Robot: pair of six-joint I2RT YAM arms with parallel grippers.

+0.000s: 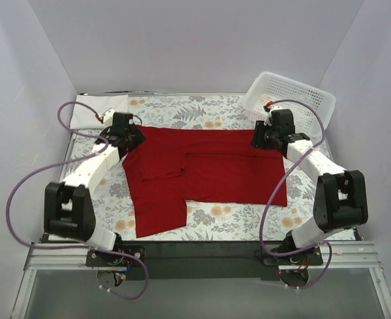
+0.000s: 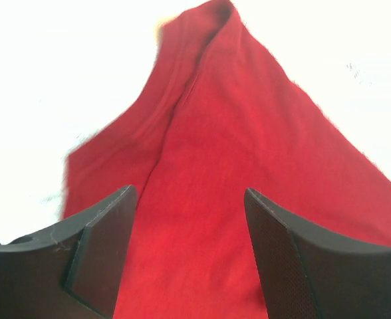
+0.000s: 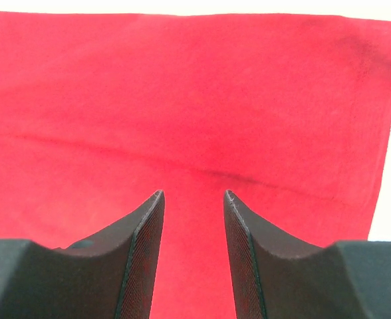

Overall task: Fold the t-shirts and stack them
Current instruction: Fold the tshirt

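Deep red short-sleeved cloth t-shirt (image 1: 215, 169) spread half-folded on the floral table (image 1: 235, 216).
Left gripper (image 2: 189, 199) and right gripper (image 3: 193, 196) hover at its far corners, jaws parted, grasping nothing.

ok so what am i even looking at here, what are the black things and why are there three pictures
These are two robot arms, a left arm and a right arm, bolted at the near edge of a table. The wide picture comes from a fixed camera above and behind them. The other two come from a small camera on each wrist, and the dark wedges at the bottom are that arm's own two fingers.

On the flowered table lie a red t-shirt, partly folded over itself, a folded white shirt in the far left corner and a white mesh basket at the far right.

The left gripper and right gripper are at the red t-shirt's far corners with their fingers apart. Neither seems to hold anything.
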